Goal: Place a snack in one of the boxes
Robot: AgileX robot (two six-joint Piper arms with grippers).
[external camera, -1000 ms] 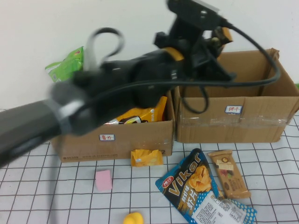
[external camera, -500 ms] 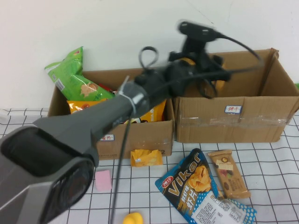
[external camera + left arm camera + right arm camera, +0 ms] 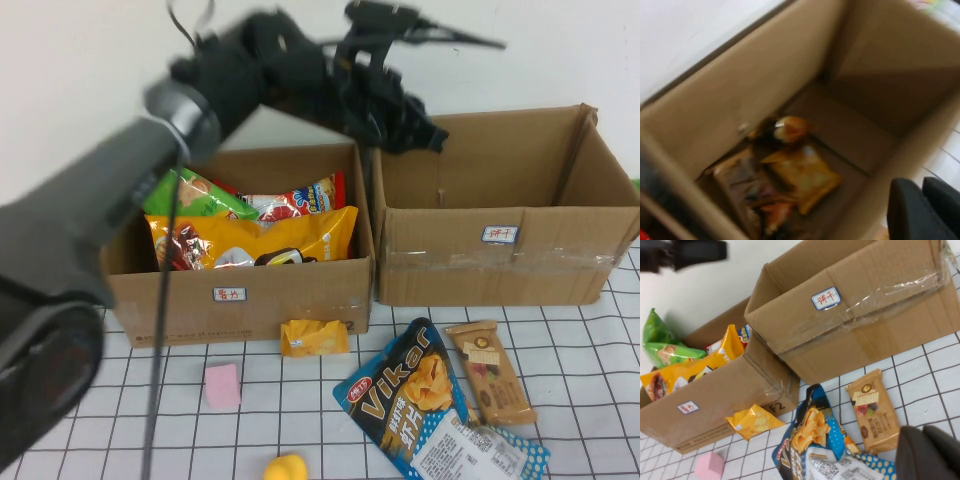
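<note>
The taped cardboard box with the white blue-edged label stands at the back right; it also shows in the right wrist view. My left gripper hangs above its back left corner, blurred. In the left wrist view the left gripper is shut and empty over the box's near wall. Inside the box lie a few packets. One of them, the snack, is small with orange and dark brown. The box wall hides it in the high view. My right gripper is shut and empty, high over the table in front of the tan bar.
A second box full of chip bags stands to the left. In front lie a plain yellow-orange packet, a blue Vikar bag, a tan bar, a pink block and a yellow object.
My left arm has moved a little down and sideways over the taped box. The orange packet seen at its gripper one second ago is no longer in it.
</note>
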